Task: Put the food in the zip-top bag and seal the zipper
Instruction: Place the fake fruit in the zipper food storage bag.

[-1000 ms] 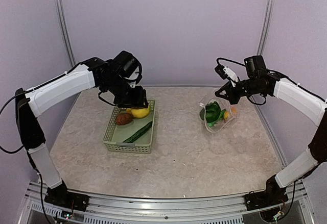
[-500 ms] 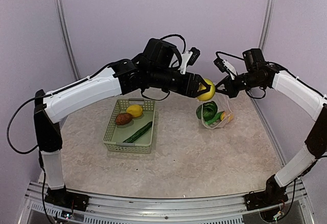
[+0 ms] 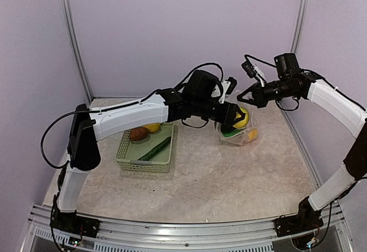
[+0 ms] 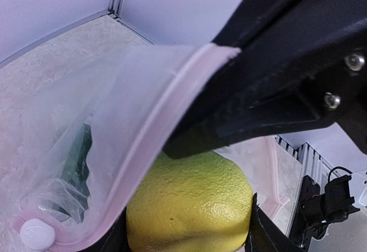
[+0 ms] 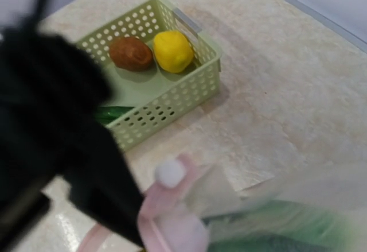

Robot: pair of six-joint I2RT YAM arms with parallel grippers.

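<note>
Clamped on a yellow lemon [image 4: 189, 200], my left gripper [image 3: 236, 115] reaches across to the right side of the table, with the fruit at the mouth of the zip-top bag [image 3: 238, 136]. In the left wrist view the lemon sits under the raised lip, but I cannot tell whether it has passed the rim. My right gripper [image 3: 248, 95] is pinched tight on the bag's upper edge, holding it up and open.

I judge the task roughly half done. The bag stands on the table at the right and already holds green pieces [image 4: 77, 154] and an orange piece [image 3: 253, 132]. The pale green basket [image 3: 129, 163] to its left holds three more items: a long cucumber [image 5: 112, 114], a brown piece [image 5: 131, 53] and a second lemon [image 5: 172, 51]. Once I let go of the lemon in hand, those three need carrying over. After that comes the zipper [image 4: 155, 131], a pale pink strip that now gapes open, with a small white slider [image 5: 170, 173] parked at one end.

Plain lilac walls [image 3: 183, 28] enclose the cell on three sides, with slim metal posts [image 3: 71, 34] at the back corners. The table [image 3: 218, 189] is a pale, stone-patterned top, matte enough that nothing should skid. A ribbed metal rail [image 3: 172, 237] runs along its near edge where both arms are bolted.
</note>
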